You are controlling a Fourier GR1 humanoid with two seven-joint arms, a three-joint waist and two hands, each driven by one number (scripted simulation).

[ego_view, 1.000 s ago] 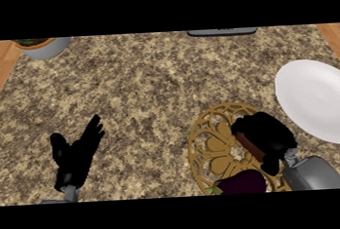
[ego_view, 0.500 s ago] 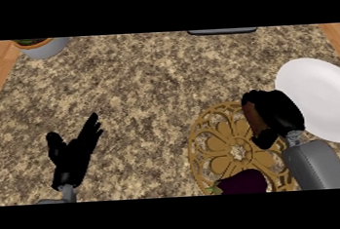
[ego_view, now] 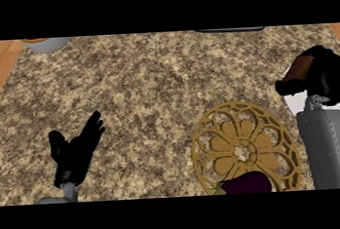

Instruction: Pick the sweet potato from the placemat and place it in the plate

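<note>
A kitchen: a speckled granite counter (ego_view: 164, 82) with wooden edging, an openwork placemat (ego_view: 245, 146) and an eggplant (ego_view: 246, 184).

We see two limbs of like make. The left hand (ego_view: 72, 153) is matt black throughout, with slender tapering fingers (ego_view: 93, 128) and a shorter, blunter thumb (ego_view: 56, 141); below it a narrow grey wrist stem (ego_view: 67, 190) widens into a pale grey collar at the lower edge. The right hand (ego_view: 328, 76) is likewise black, bulkier and rounded in outline. It joins, by a small light-grey wrist link (ego_view: 315, 101) with angular edges, a broad, smooth grey forearm (ego_view: 330, 149) with rounded corners and a darker shaded flank. We can make out no cables, screws or markings.
</note>
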